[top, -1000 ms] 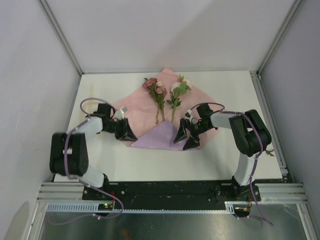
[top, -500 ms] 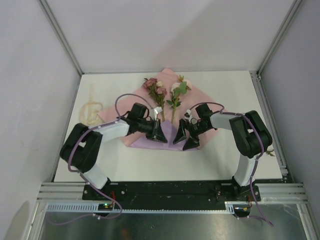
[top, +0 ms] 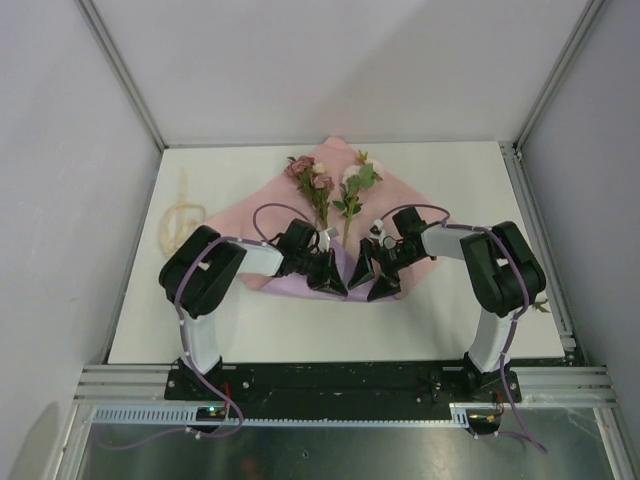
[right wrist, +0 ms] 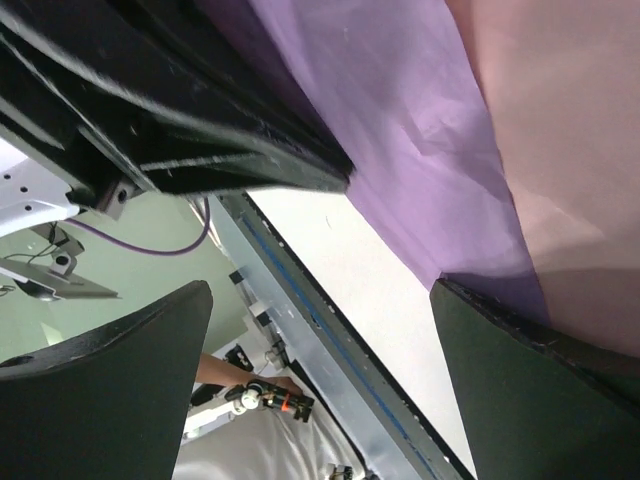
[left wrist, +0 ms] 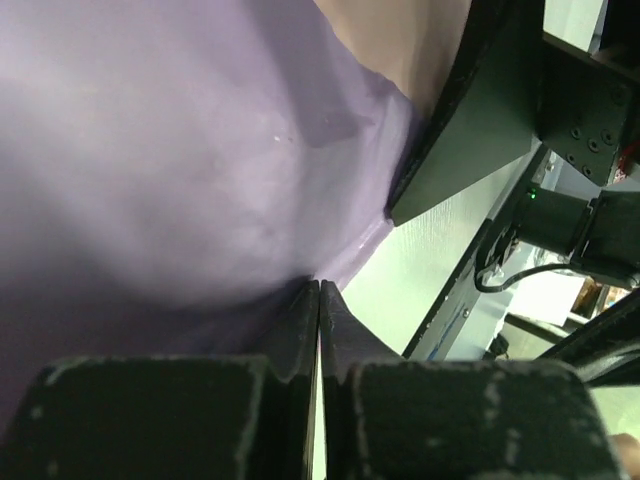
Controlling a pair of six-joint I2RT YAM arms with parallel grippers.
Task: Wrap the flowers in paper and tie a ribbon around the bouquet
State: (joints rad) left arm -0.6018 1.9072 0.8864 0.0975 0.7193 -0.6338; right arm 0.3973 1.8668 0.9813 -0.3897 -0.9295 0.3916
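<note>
Folding the paper (top: 262,208) over the flowers (top: 328,190) lying mid-sheet. The left gripper (top: 327,276) is shut, pressing on the paper's lilac near fold; the right gripper (top: 371,277) gapes wide just beside it, holding nothing. Next, probably: leave the folded flap and move both grippers up to the sides by the flowers. The ribbon (top: 180,218) lies untouched, far left.

Robot test cell in a lab
White table (top: 300,330) boxed by plain panels (top: 50,200) on aluminium posts (top: 120,72) (12, 9, 3 o'clock); slotted metal rail (top: 120,382) at 6 o'clock.
</note>
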